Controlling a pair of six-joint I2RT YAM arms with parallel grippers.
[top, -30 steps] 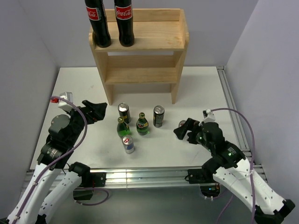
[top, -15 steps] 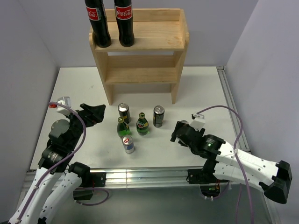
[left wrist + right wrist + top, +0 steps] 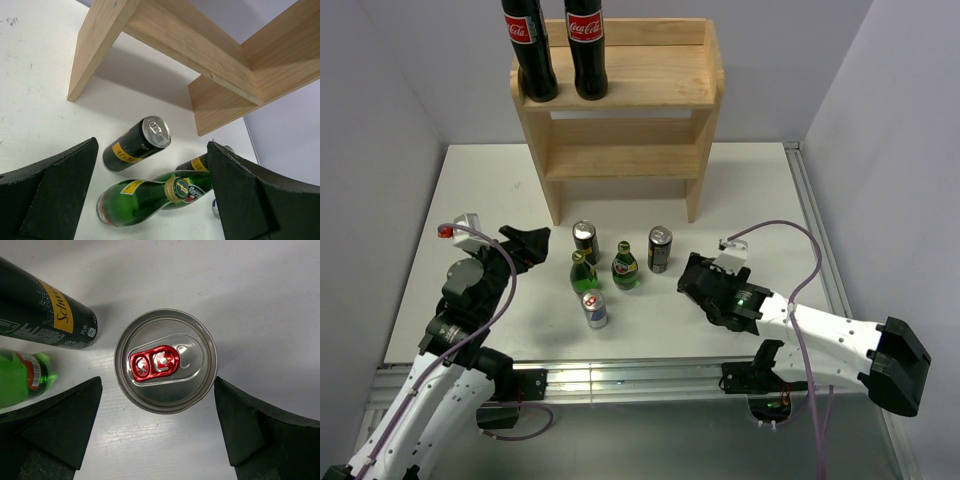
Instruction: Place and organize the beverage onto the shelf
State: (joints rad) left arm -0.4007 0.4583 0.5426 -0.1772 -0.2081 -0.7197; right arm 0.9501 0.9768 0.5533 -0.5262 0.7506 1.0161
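The light-wood two-tier shelf (image 3: 620, 110) stands at the back with two Coca-Cola bottles (image 3: 560, 50) on its top tier. Two black cans (image 3: 584, 240) (image 3: 660, 248), two green bottles (image 3: 582, 272) (image 3: 625, 266) and a silver can (image 3: 595, 310) stand on the table. My left gripper (image 3: 532, 243) is open and empty, left of this group, which the left wrist view shows between its fingers (image 3: 50, 195). My right gripper (image 3: 694, 278) is open and points down over a silver can with a red tab (image 3: 165, 360), one finger on either side, not touching. That can is hidden in the top view.
The white table (image 3: 760, 190) has a metal rail along its right edge (image 3: 815, 230). Grey walls close in the left, back and right. In the right wrist view a black Schweppes can (image 3: 45, 315) and a green bottle (image 3: 20, 377) lie just left of the red-tab can.
My right arm has swung left and lowered, with its gripper now covering the red-tab can from above. My left gripper has lowered slightly.
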